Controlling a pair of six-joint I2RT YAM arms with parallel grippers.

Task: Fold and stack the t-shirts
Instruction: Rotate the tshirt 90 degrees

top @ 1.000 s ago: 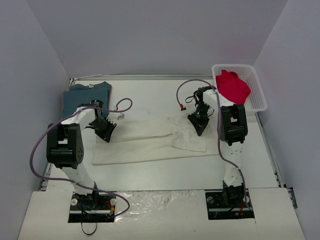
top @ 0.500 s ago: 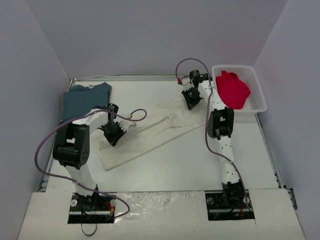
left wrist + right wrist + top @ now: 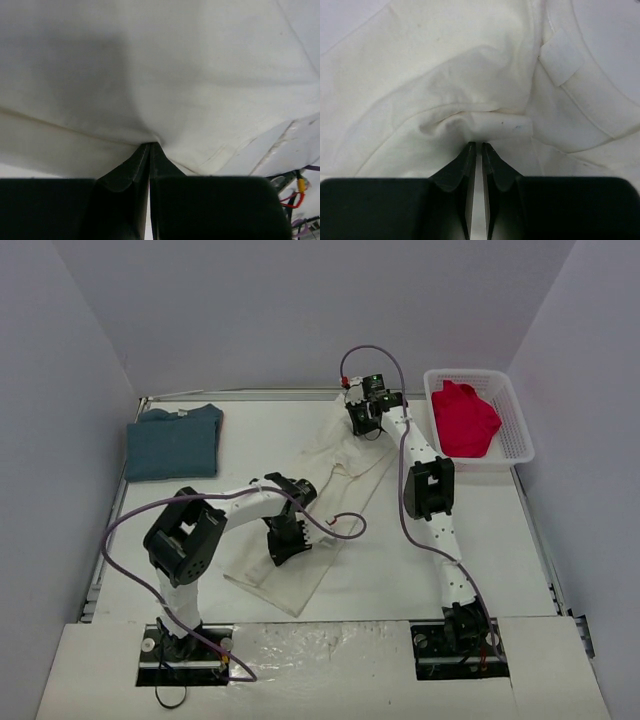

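The cream-white t-shirt (image 3: pixel 318 498) lies stretched in a diagonal strip from the far middle of the table to the near left middle. My left gripper (image 3: pixel 287 545) is shut on its near end; in the left wrist view the cloth (image 3: pixel 165 80) is pinched at my left gripper's (image 3: pixel 150 146) tips. My right gripper (image 3: pixel 362 423) is shut on its far end; the right wrist view shows a fold of cloth (image 3: pixel 480 122), with the collar, clamped by my right gripper (image 3: pixel 477 146). The teal-blue t-shirt (image 3: pixel 173 440) lies folded at the far left. The red t-shirt (image 3: pixel 465 418) sits in the basket.
The white lattice basket (image 3: pixel 515 430) stands at the far right against the wall. Grey walls enclose the table on three sides. The left arm's purple cable (image 3: pixel 345 528) loops over the table beside the cream shirt.
Both grippers turned the cream shirt: the right one carried its end toward the back wall, the left one dragged its end rightward and nearer. The shirt went from horizontal to diagonal.
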